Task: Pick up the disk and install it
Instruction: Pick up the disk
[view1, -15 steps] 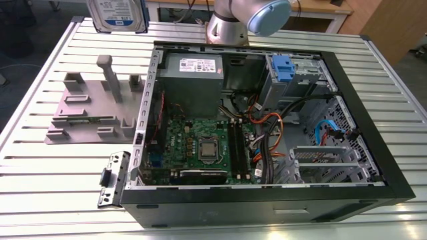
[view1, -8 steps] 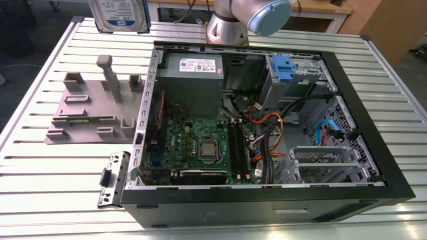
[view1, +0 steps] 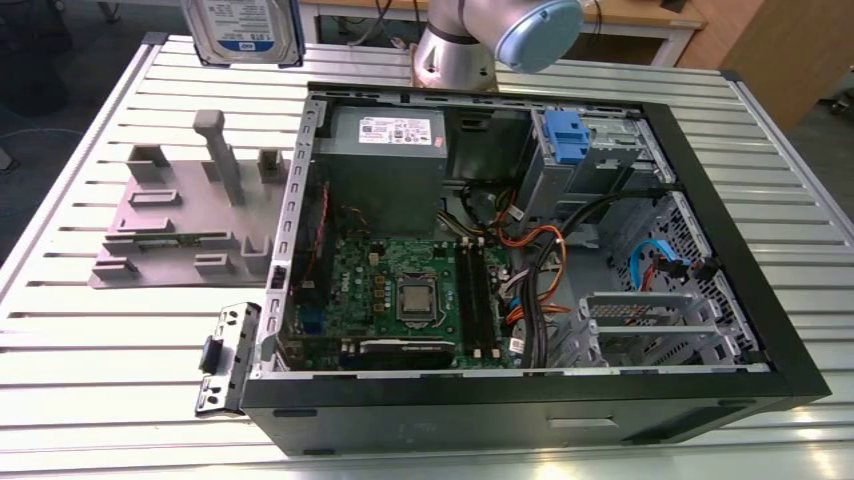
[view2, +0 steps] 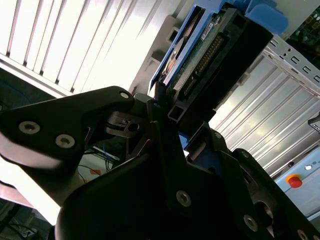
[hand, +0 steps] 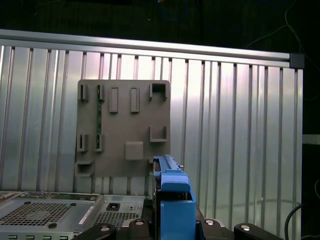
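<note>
1. The disk (view2: 210, 55) is held in the tool (view2: 167, 125), whose jaws are closed on one end of it. The rest of the disk stands out beyond the fingertips, clear of everything else.
2. In the exterior view its labelled face hangs in the air above the far edge of the tabletop (view1: 80, 330), touching nothing there.
3. Handling, as a judgement: the disk is a stiff metal slab, dense for its size, with smooth faces that could slip under a weak pinch.
4. The green circuit board and the row of connector pins on its underside look fragile, so pressure belongs on the metal body.
5. The blue plastic bracket (hand: 172, 197) round its edges probably flexes. A grip across it alone could let the disk tilt.
6. Straight ahead of the tool, well apart from it, the grey plastic stand (hand: 125, 130) lies flat on the tabletop.
7. Beside the stand sits the open computer case (view1: 534, 240), its drive cage (view1: 594, 140) carrying another blue part.
8. The arm (view1: 494, 40) rises from behind the case.
</note>
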